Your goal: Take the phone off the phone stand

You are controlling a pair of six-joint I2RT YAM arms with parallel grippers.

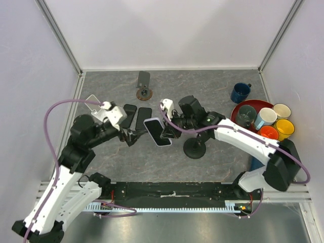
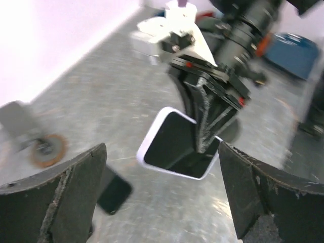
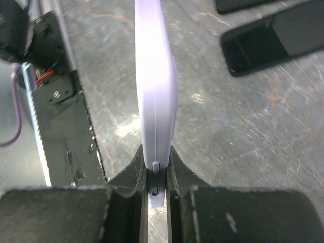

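Note:
The phone, dark-screened in a white case, hangs above the table between the two arms. My right gripper is shut on its right end. In the right wrist view the phone stands edge-on, clamped between the fingers of the gripper. My left gripper is just left of the phone, open. In the left wrist view its gripper holds nothing, and the phone sits beyond it. A black phone stand with a round base stands empty to the phone's right.
Two dark phones lie flat behind the grippers. A grey stand on a brown disc is at the back. A blue mug and a red plate with several cups sit at the right.

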